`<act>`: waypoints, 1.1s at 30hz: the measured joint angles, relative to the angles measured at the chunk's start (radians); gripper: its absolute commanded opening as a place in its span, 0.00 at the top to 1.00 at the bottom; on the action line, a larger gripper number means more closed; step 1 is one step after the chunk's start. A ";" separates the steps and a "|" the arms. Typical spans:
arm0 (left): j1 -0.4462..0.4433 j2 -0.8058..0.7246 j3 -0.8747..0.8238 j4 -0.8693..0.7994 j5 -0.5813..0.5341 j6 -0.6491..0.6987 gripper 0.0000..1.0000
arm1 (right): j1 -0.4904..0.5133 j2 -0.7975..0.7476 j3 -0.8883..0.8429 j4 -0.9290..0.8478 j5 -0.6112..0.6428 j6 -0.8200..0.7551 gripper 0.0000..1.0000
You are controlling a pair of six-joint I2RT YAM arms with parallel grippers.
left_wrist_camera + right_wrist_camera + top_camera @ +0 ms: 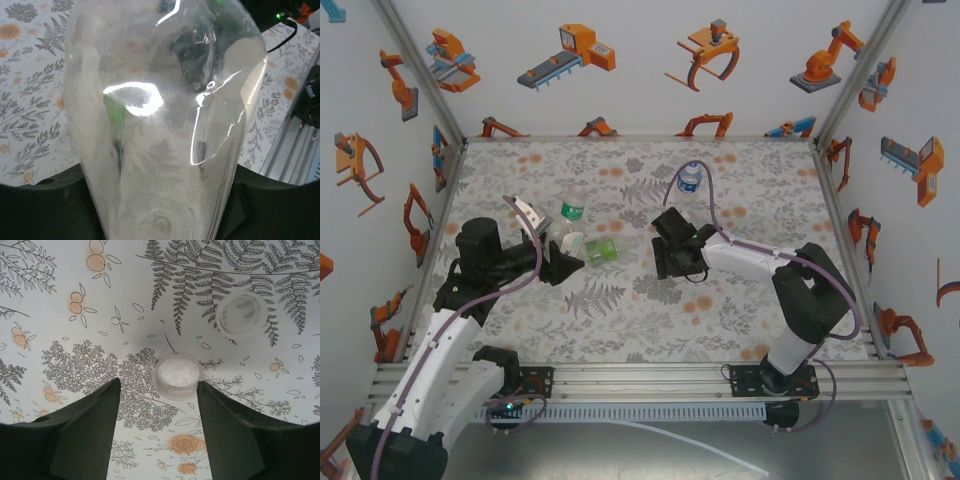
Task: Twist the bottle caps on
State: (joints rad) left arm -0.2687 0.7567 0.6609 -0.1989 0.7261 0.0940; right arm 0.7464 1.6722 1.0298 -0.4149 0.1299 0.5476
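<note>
Because a cap cannot be threaded onto a bottle that wanders, my left gripper is clamped about half open on a clear bottle. Its body bulges up between my dark fingers and hides most of the table beyond. From above, the left gripper sits just beside the green-and-white labelled bottle (I take that for the one I hold, though the glare in my wrist view will not let me swear to it). A small green-tinted object lies just to its right, and the blue-labelled bottle stands well apart near the far edge.

My right gripper hangs low over the patterned table with its jaws apart, a whitish cap lying flat between the fingertips. The right-hand finger looks almost against its rim, while the left one has a gap. A second whitish cap rests farther off. I judge the spread is set to straddle the cap, so closing would pinch it by its sides and keep it level for the bottle's neck. Gripped off-centre, it could tip or skid away.
</note>
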 measured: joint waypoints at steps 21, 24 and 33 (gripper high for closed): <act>-0.006 0.000 0.000 0.000 0.000 0.000 1.00 | 0.000 0.012 0.000 0.000 0.014 -0.003 0.42; -0.006 0.000 0.000 0.000 0.000 0.000 1.00 | 0.000 0.014 0.000 0.000 0.017 -0.003 0.42; -0.007 0.000 0.000 -0.003 0.000 0.000 1.00 | 0.000 0.025 0.000 0.000 0.017 -0.007 0.42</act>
State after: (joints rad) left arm -0.2760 0.7570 0.6609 -0.2024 0.7265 0.0944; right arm 0.7464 1.6970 1.0294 -0.4145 0.1467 0.5407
